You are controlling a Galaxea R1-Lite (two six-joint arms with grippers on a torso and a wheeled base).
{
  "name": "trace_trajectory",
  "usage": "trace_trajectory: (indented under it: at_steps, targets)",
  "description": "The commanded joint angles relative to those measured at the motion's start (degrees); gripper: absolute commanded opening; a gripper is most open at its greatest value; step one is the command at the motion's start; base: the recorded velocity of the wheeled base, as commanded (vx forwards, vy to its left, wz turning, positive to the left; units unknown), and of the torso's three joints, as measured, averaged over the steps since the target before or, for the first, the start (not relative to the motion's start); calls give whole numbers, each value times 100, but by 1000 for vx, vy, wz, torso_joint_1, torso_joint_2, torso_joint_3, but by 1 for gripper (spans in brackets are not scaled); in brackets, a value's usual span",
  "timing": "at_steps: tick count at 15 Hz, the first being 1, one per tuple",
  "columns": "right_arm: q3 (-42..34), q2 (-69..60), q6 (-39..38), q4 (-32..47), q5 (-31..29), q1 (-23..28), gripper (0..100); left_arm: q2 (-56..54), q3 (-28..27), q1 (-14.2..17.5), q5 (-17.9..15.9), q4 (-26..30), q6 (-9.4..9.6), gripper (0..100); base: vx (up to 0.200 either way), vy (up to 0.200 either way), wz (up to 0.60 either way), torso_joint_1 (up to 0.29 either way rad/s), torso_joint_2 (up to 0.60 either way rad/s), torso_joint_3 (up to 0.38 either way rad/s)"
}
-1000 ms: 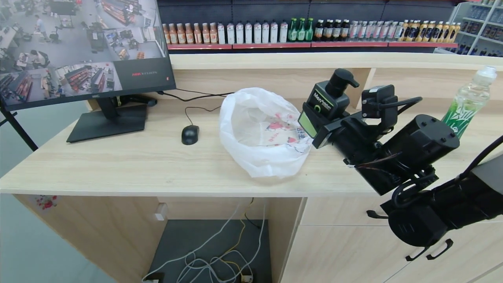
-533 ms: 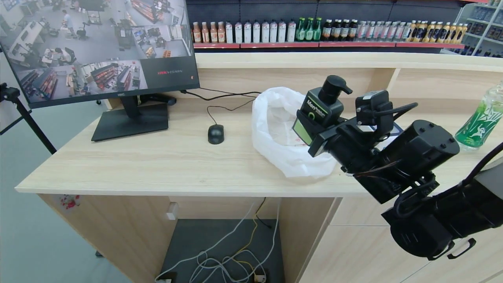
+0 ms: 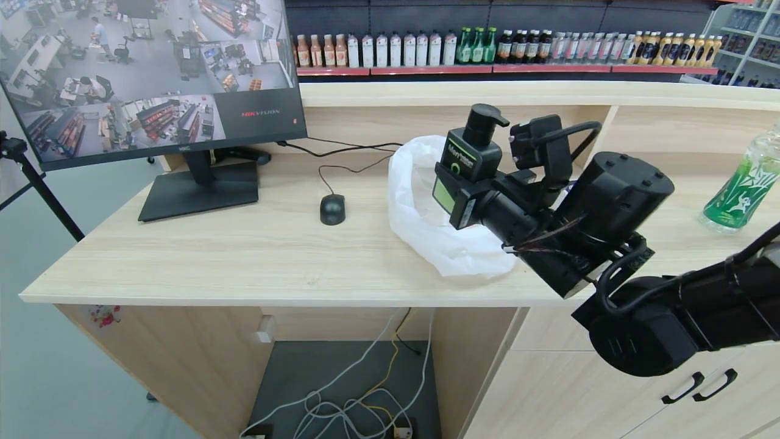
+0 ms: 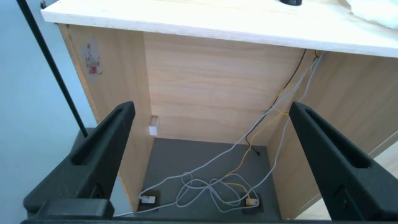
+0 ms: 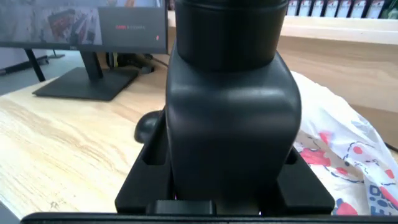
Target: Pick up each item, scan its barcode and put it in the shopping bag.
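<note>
A black pump bottle [image 3: 472, 155] with a green label stands upright in my right gripper [image 3: 466, 198], which is shut on its lower body. Bottle and gripper hang over the right side of the white shopping bag [image 3: 426, 228], which lies open on the wooden counter [image 3: 244, 256]. In the right wrist view the bottle [image 5: 233, 124] stands close in front, with the bag [image 5: 339, 146] behind it. My left gripper [image 4: 214, 155] is open and holds nothing, low in front of the counter's open cabinet.
A green drink bottle [image 3: 740, 183] stands at the counter's far right. A monitor [image 3: 152, 79] and a black mouse [image 3: 332, 209] are left of the bag. Loose cables [image 4: 217, 180] lie on the floor under the counter. A raised ledge runs behind.
The head camera has shifted. My right arm has carried the pump bottle to the left, further over the bag.
</note>
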State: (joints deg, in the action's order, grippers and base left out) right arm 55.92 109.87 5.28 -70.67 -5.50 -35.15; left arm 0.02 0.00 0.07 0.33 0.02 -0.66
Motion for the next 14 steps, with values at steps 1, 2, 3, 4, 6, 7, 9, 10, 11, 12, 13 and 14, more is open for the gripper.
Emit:
trace_trajectory:
  at_steps: [1,2,3,4,6,7,9,10,11,12,13,14]
  targets:
    - [429,87,-1,343,-92,8,0,-2,0,1,2,-2,-4,100,0,0,0,0,0,0]
    - [543,166,-1,422,-109,8,0,-2,0,1,2,-2,-4,100,0,0,0,0,0,0]
    - [771,386,-9,510,-118,34,0,-2,0,1,2,-2,-4,100,0,0,0,0,0,0]
    - [912,544,-44,519,-118,69,0,-2,0,1,2,-2,-4,100,0,0,0,0,0,0]
    - [1395,948,-80,510,-391,148,0,-2,0,1,2,-2,-4,100,0,0,0,0,0,0]
    - [1545,1098,-159,484,-435,166,0,-2,0,1,2,-2,-4,100,0,0,0,0,0,0]
    - [1668,1317,-211,493,-435,333,0,-2,0,1,2,-2,-4,100,0,0,0,0,0,0]
    - [1668,1388,-229,484,-435,421,0,-2,0,1,2,-2,-4,100,0,0,0,0,0,0]
    - [1686,1458,-264,493,-408,500,0,-2,0,1,2,-2,-4,100,0,0,0,0,0,0]
    - [1729,1537,-361,484,-408,553,0,-2,0,1,2,-2,-4,100,0,0,0,0,0,0]
    - [1729,1599,-458,484,-435,588,0,-2,0,1,2,-2,-4,100,0,0,0,0,0,0]
    - [1747,1634,-501,484,-426,597,0,-2,0,1,2,-2,-4,100,0,0,0,0,0,0]
